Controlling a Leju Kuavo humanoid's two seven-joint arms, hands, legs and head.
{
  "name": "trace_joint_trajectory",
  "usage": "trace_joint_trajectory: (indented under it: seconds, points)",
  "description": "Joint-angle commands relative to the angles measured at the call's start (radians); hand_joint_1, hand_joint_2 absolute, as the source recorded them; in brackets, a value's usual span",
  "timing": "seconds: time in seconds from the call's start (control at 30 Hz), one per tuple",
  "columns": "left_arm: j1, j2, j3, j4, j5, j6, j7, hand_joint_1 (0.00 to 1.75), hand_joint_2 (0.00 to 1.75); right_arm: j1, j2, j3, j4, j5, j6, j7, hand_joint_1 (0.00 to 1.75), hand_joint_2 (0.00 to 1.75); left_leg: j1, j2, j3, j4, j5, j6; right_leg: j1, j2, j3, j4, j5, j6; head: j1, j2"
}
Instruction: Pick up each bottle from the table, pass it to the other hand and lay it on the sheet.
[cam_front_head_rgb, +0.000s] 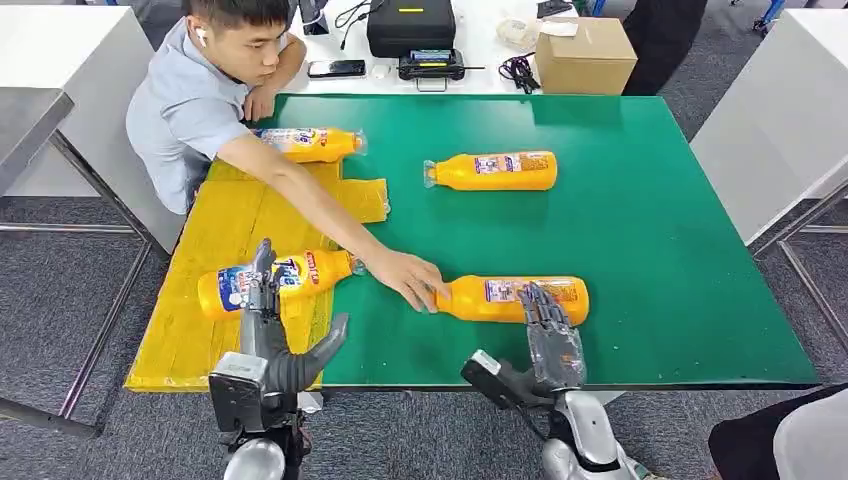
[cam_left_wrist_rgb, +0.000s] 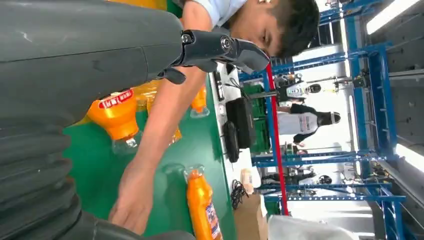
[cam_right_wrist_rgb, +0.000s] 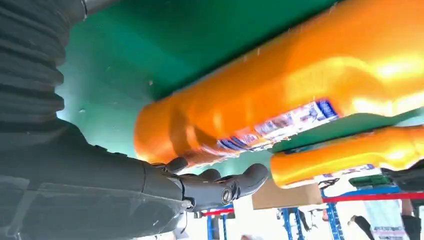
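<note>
Overhead, both open hands (cam_front_head_rgb: 270, 330) (cam_front_head_rgb: 548, 330) hold nothing; right wrist shows bottle (cam_right_wrist_rgb: 280, 100) close.

Orange bottles (cam_front_head_rgb: 515, 298), yellow sheet (cam_front_head_rgb: 215, 235), green table (cam_front_head_rgb: 650, 220).

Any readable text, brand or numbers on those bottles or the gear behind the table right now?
Nothing reads cleanly.
Sheet bottle: large blue logo letters on white, blurred.
Bottle at the right robot hand, label: too small.
Mid-table bottle: too small.
Far sheet bottle: too small.
Cardboard box: white sticker, illegible.
</note>
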Motion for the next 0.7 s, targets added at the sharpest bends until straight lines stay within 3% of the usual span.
trace_joint_trajectory:
  seconds: [0.03, 0.7]
  points:
    - [0.005, 0.032, 0.026, 0.005, -0.022, 0.000, 0.024, 0.00, 1.75, -0.029, -0.050, -0.017, 0.023, 0.113, 0.005, 0.061, 0.00, 1.75, 0.001, 0.002, 0.005, -0.001, -0.002, -0.002, 0.002, 0.001, 0.005, -0.001, -0.001, -0.003, 0.000, 0.000]
    - [0.010, 0.032, -0.011, 0.000, -0.027, -0.019, 0.032, 0.00, 1.75, -0.099, -0.118, 0.037, 0.000, 0.180, 0.120, 0.137, 0.00, 1.75, 0.001, 0.003, 0.005, 0.000, -0.002, -0.002, 0.002, 0.002, 0.005, 0.000, -0.001, -0.003, 0.000, 0.000]
